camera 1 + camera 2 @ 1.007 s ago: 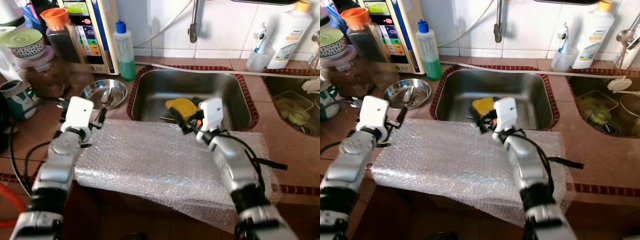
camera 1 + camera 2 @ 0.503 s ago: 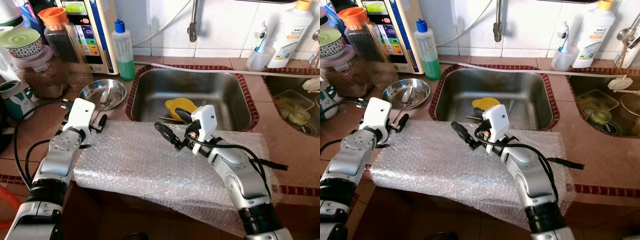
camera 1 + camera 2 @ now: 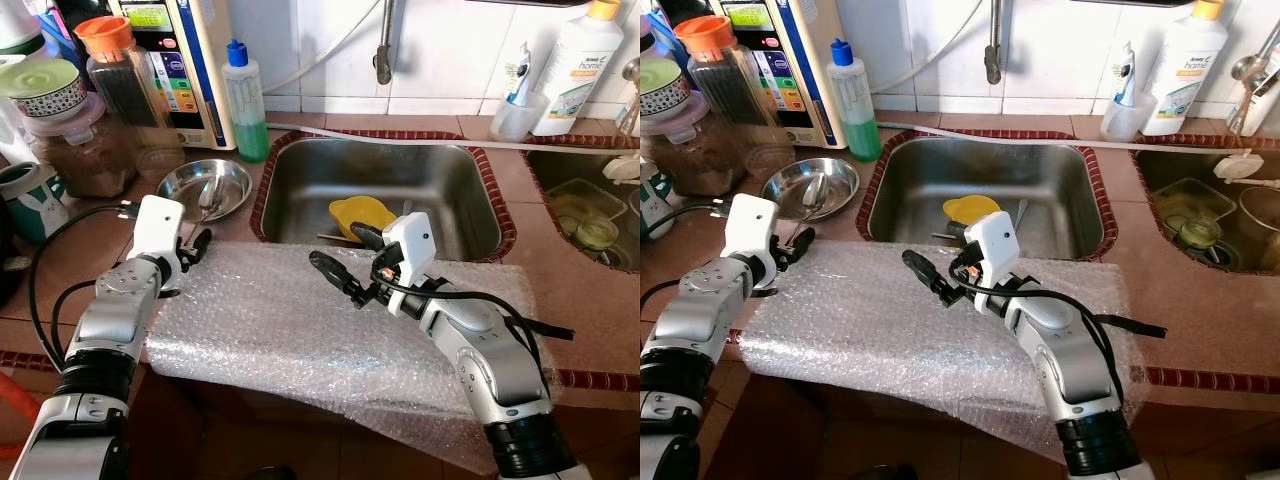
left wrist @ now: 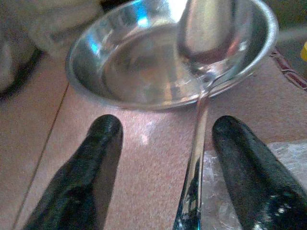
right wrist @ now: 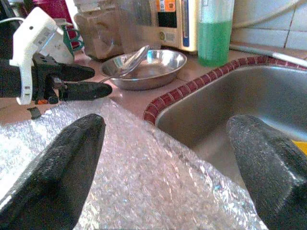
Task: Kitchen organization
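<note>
Bubble wrap (image 3: 300, 320) covers the counter edge at frame centre as a padded work surface, left gripper (image 4: 163, 139) released astride the spoon (image 4: 204, 62) handle propped in the steel bowl (image 3: 205, 187) at upper left, right gripper (image 3: 345, 262) spread empty above the wrap.

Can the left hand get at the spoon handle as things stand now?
Probably yes. The left hand is open, and the spoon handle runs between its fingers from the steel bowl, with nothing in between.

One steel bowl (image 3: 206, 187), one spoon (image 4: 201, 91), one bubble-wrap sheet (image 3: 290, 320), one green bottle (image 3: 246, 100).
</note>
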{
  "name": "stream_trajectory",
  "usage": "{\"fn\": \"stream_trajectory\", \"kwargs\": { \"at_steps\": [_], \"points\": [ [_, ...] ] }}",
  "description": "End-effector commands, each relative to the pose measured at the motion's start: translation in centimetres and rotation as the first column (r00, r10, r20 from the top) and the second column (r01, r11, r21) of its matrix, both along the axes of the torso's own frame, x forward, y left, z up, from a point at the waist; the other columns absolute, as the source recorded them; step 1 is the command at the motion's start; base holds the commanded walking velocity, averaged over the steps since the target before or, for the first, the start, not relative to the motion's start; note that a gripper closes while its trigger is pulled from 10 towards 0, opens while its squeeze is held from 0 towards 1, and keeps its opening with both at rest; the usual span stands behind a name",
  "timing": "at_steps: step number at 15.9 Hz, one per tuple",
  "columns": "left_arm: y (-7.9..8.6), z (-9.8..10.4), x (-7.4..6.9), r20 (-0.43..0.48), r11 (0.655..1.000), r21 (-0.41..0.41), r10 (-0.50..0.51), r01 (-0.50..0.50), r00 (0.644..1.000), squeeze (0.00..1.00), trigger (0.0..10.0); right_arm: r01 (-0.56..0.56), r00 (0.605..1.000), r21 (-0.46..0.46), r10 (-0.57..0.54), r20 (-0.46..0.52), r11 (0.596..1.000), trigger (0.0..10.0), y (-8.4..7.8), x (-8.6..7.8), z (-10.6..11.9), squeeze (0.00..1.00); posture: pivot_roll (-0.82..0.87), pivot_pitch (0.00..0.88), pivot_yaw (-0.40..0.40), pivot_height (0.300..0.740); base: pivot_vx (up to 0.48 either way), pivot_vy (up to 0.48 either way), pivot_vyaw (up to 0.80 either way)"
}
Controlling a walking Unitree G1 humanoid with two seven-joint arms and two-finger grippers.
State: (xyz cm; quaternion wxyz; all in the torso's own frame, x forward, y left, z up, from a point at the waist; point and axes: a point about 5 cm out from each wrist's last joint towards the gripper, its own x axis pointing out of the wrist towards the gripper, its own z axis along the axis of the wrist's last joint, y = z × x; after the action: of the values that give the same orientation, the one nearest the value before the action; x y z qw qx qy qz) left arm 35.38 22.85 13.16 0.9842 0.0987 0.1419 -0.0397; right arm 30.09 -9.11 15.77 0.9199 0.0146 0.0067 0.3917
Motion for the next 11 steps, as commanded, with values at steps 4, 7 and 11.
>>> {"fn": "stream_trajectory", "kwargs": {
  "at_steps": [4,7,11],
  "points": [
    [0.9,-1.0,-0.3,-0.075,0.995,-0.077,0.052,-0.058,0.996,0.0,0.0,-0.011,1.0,-0.008,0.011,0.015,1.0,10.0,0.3,-0.2,0.5,0.0,0.05,0.07,0.089,0.74,0.0,0.0,0.0],
    [1.2,-1.1,-0.3,-0.087,0.992,-0.103,0.07,-0.079,0.994,0.0,0.0,-0.012,1.0,-0.009,0.012,0.015,1.0,10.0,0.3,-0.2,0.5,0.0,0.05,0.071,0.09,0.74,0.0,0.0,0.0],
    [2.0,-0.6,-0.2,-0.037,0.99,-0.062,0.125,-0.128,0.991,0.0,0.0,-0.011,1.0,-0.011,0.011,0.017,1.0,10.0,0.2,-0.1,0.5,0.0,0.05,0.071,0.088,0.74,0.0,0.0,0.0]
  ]
}}
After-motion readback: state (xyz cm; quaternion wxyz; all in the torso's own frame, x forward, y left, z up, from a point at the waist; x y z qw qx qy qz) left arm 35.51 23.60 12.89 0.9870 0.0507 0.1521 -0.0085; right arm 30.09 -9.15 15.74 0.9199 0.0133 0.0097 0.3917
